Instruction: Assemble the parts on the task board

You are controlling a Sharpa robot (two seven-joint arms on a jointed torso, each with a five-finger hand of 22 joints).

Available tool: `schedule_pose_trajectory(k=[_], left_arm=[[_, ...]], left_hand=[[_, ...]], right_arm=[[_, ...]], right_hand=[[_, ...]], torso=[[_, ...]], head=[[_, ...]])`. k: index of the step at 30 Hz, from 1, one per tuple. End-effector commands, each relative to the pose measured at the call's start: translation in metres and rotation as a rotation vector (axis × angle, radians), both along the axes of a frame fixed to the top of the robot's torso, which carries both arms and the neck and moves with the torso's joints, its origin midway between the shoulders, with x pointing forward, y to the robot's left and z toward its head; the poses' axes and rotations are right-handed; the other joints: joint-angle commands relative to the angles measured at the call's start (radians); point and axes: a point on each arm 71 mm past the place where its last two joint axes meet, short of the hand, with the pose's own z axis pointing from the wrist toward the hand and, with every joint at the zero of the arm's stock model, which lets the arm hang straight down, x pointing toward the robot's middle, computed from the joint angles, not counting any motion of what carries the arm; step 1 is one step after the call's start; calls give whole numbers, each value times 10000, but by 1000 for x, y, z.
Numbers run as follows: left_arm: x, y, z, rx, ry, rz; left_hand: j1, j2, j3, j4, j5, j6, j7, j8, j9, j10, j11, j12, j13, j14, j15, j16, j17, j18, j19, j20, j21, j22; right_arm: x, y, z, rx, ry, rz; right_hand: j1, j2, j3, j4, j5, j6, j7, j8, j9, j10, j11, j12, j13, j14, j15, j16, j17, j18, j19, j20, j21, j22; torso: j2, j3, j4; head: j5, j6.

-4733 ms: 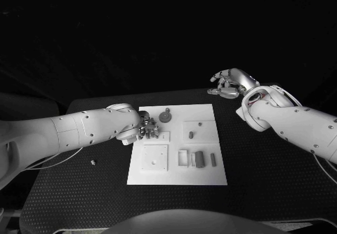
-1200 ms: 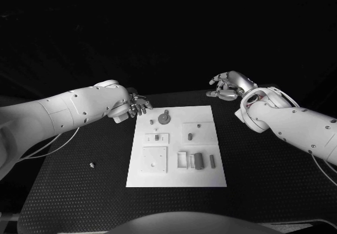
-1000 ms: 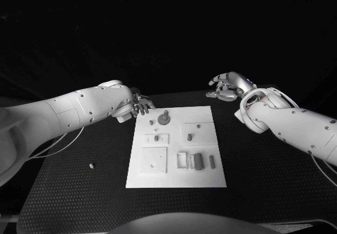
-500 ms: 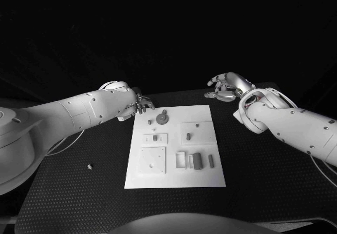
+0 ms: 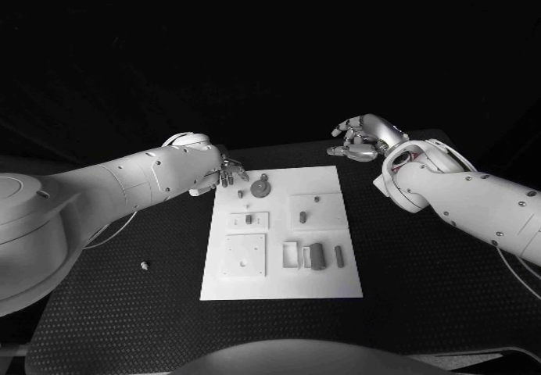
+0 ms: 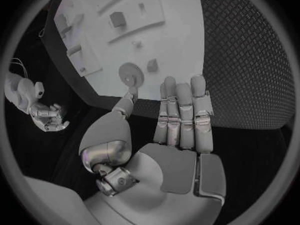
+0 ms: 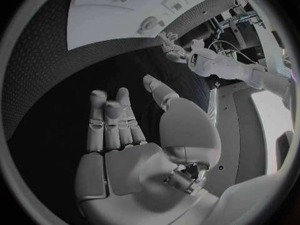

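Here I see the left hand (image 5: pixel 229 173) empty, fingers straight, at the task board's (image 5: pixel 282 277) far left corner; the right hand (image 5: pixel 359 140) empty, fingers loosely spread, beyond its far right corner; parts (image 5: pixel 317 255) lie on the board.

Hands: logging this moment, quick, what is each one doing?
Left hand: open, holding nothing.
Right hand: open, holding nothing.
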Motion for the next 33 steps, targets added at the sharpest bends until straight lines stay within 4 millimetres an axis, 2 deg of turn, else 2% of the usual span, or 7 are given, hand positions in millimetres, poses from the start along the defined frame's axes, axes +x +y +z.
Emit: schedule_pose_trajectory(k=[1, 6, 16, 22, 29, 33], left_arm=[[-1, -2, -3, 427, 288, -321], [-2, -1, -7, 465, 396, -324], [-3, 4, -16, 330, 667, -252], [-6, -3, -20, -327, 1064, -380], [-5, -5, -21, -389, 903, -375], [-6, -5, -21, -415, 943, -414]], left_hand=[[-107, 19, -68, -6, -41, -48, -34, -34, 16, -55, 10, 48, -16, -58, 8, 54, -20, 195, -6, 18, -43, -1], [-104, 64, -71, -8, -38, -47, -36, -35, 20, -57, 8, 55, -22, -63, 8, 65, -32, 198, -6, 19, -48, 2], [-88, 155, -68, -10, -34, -35, -41, -35, 30, -53, 4, 75, -32, -64, 4, 94, -58, 203, 3, 19, -53, 13], [-47, 391, -47, -7, -31, -16, -48, -41, 39, -60, 2, 89, -59, -85, 7, 130, -105, 200, -3, 26, -69, 33], [-5, 452, -41, -29, -26, -17, -46, -52, 37, -70, 6, 84, -77, -100, 12, 137, -128, 199, -12, 29, -78, 42], [6, 476, -40, -31, -23, -18, -44, -57, 36, -71, 8, 83, -84, -103, 14, 141, -138, 198, -13, 30, -81, 46]], right_arm=[[0, 1, 0, -32, 70, 83], [0, 1, 0, -36, 76, 81], [0, 2, 0, -36, 85, 100], [0, 4, -1, -48, 120, 127], [1, 4, -1, -59, 141, 125], [1, 5, -2, -56, 148, 143]], right_hand=[[-47, 46, 1, 40, -13, -105, 165, 31, -12, -9, -30, 66, -17, -13, -18, -60, -10, 152, 12, -49, -39, 89], [-46, 46, 1, 42, -13, -105, 165, 31, -13, -9, -30, 67, -18, -13, -18, -60, -10, 152, 12, -49, -40, 89], [-47, 50, 0, 46, -12, -105, 165, 32, -15, -8, -30, 70, -20, -11, -18, -59, -11, 152, 14, -50, -41, 89], [-45, 59, 2, 48, -12, -105, 165, 32, -17, -8, -30, 71, -21, -10, -18, -58, -11, 152, 16, -50, -42, 89], [-42, 65, 3, 49, -11, -107, 165, 31, -18, -8, -30, 72, -22, -9, -18, -57, -11, 152, 18, -51, -42, 90], [-42, 68, 3, 51, -12, -108, 165, 31, -20, -8, -30, 73, -23, -9, -18, -56, -11, 152, 19, -52, -43, 90]], torso=[[-10, 3, -6], [-9, -10, 10], [0, -6, 7], [13, -3, 7], [-12, -12, 33], [-12, -2, 28]], head=[[1, -7], [-28, -24], [-48, -15], [-132, -23], [-119, -57], [-101, -65]])
